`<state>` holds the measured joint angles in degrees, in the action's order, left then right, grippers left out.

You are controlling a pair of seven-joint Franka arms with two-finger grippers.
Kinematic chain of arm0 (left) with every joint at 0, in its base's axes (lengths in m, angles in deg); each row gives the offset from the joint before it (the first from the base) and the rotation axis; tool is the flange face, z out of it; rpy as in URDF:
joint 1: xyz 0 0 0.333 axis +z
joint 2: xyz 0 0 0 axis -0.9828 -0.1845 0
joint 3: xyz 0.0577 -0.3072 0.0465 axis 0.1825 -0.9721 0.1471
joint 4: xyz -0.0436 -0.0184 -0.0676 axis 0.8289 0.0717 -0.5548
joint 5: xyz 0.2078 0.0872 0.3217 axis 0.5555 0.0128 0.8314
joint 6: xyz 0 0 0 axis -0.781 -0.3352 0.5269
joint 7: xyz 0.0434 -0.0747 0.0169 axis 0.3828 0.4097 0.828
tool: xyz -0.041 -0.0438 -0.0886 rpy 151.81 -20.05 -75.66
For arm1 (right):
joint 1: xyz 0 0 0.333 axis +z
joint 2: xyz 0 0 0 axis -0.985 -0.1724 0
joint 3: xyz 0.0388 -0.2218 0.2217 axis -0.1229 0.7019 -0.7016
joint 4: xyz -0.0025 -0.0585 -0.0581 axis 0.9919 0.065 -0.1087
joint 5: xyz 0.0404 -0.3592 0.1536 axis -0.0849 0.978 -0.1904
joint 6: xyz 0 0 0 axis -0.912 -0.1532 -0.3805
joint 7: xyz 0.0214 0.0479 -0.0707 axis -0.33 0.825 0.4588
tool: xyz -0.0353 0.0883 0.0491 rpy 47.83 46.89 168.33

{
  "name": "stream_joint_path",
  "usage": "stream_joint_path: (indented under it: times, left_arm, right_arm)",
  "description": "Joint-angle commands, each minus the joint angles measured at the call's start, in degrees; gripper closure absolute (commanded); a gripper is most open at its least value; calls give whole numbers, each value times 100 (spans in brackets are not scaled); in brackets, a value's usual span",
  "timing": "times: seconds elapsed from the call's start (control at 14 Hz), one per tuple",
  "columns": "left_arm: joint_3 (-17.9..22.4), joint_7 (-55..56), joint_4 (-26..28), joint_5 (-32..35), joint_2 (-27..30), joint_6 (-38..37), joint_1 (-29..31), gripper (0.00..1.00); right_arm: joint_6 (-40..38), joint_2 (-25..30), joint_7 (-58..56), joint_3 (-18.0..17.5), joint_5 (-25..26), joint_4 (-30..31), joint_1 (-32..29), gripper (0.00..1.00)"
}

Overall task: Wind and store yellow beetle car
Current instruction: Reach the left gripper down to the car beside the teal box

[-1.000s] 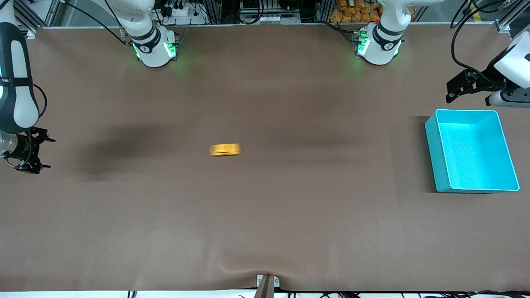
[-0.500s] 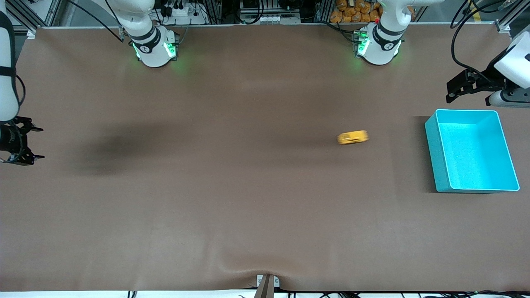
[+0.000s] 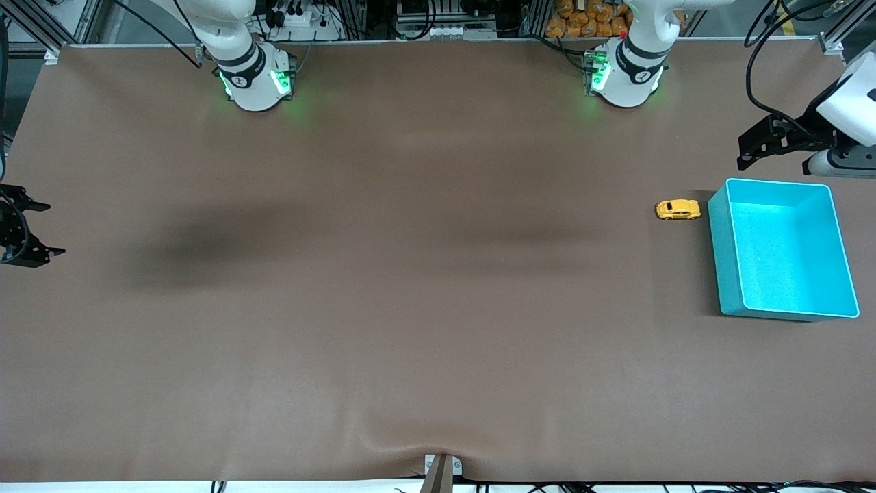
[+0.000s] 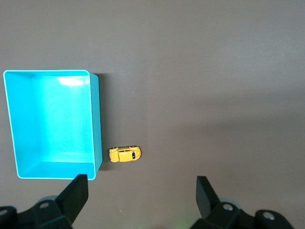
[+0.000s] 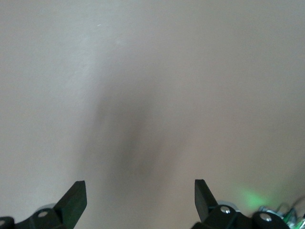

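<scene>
The yellow beetle car point(image 3: 678, 209) rests on the brown table right beside the outer wall of the teal bin point(image 3: 715, 246), on its side toward the right arm's end. It also shows in the left wrist view point(image 4: 125, 154), next to the bin point(image 4: 95, 119). My left gripper point(image 3: 756, 145) is open and empty, up near the bin's corner nearest the robots' bases; in its wrist view point(image 4: 142, 195) the fingers stand wide apart. My right gripper point(image 3: 27, 229) is open and empty at the right arm's end of the table, over bare table in its wrist view point(image 5: 140, 198).
The teal bin holds nothing. The table's brown mat point(image 3: 410, 308) has a small ripple at its edge nearest the front camera. The two arm bases point(image 3: 254, 79) stand along the table's edge at the robots' side.
The car has rolled across the table from the middle to the bin's wall and stopped, nudging the bin slightly. The right gripper has drawn back toward its end of the table.
</scene>
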<state>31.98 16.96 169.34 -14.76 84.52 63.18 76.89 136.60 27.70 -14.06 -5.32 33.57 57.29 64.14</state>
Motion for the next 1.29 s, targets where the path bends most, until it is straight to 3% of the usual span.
stream_joint_path:
  times: [0.0, 0.14, 0.29, 0.43, 0.64, 0.86, 1.07, 1.21]
  left_arm:
    - [-15, -128, 5, -124, -7, 33, 55, 0]
    - [-15, -111, 14, -124, -104, 15, 55, 0]
    - [-15, -32, 14, -124, -279, -2, 46, 0]
    - [-23, 248, 40, -107, -403, -20, 11, 0]
    - [-32, 741, 75, -98, -640, -240, 46, 0]
    - [-50, 2045, 277, -124, -973, -293, -6, 0]
    - [-103, 2508, 1179, -71, -818, 66, -69, 0]
    - [-111, 2526, 1979, -71, -466, 557, 115, 0]
  right_arm:
    - [-234, 52, -822, -239, -98, -254, 73, 0]
    - [-401, 52, -1778, -459, -194, -482, 64, 0]
    - [-769, 104, -2692, -477, -641, -694, 38, 0]
    - [-885, 315, -3773, -477, -731, -730, 47, 0]
    - [-1044, 526, -3972, -468, -1510, -738, 11, 0]
    - [-990, 580, -4637, -495, -1418, -1027, 222, 0]
    - [-1148, 571, -4832, -573, -1452, -1195, 344, 0]
    - [-1149, 877, -5017, -644, -1251, -1161, 599, 0]
